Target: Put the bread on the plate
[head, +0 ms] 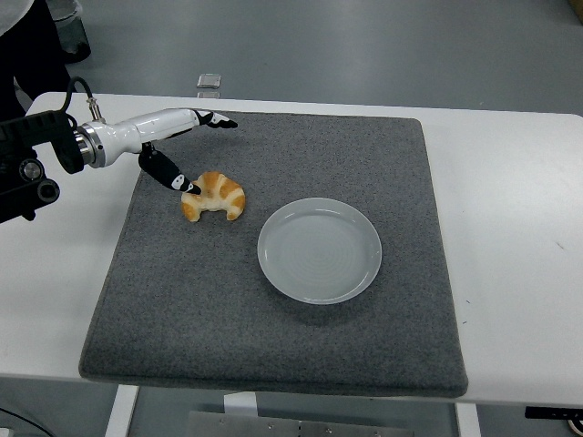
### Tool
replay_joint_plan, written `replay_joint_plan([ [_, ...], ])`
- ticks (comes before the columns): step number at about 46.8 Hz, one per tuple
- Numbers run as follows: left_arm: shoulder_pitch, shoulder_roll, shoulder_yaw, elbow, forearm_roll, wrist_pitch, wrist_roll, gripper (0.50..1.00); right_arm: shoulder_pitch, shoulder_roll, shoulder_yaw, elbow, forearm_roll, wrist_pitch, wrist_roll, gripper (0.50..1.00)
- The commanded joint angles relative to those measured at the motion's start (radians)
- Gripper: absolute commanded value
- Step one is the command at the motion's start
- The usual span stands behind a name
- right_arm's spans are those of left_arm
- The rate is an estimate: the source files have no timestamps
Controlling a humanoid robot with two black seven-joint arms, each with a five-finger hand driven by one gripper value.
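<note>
A golden croissant lies on the grey mat, left of centre. To its right sits an empty round pale plate. My left hand reaches in from the left edge, fingers spread wide: the thumb tip meets the croissant's left end while the other fingers point right above and behind it. The hand holds nothing. My right arm does not show.
The mat covers most of the white table. A small clear object lies on the floor beyond the table's far edge.
</note>
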Motion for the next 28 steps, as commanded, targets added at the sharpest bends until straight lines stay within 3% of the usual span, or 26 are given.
replay_joint_plan([
  [1, 0.028, -0.032, 0.005, 0.013, 0.009, 0.052, 0.001, 0.999, 0.0, 0.0, 0.0, 0.0, 0.0, 0.0, 0.0, 0.932],
  [28, 0.07, -0.123, 0.005, 0.126, 0.022, 0.069, 0.001, 0.996, 0.0, 0.0, 0.0, 0.0, 0.0, 0.0, 0.0, 0.93],
])
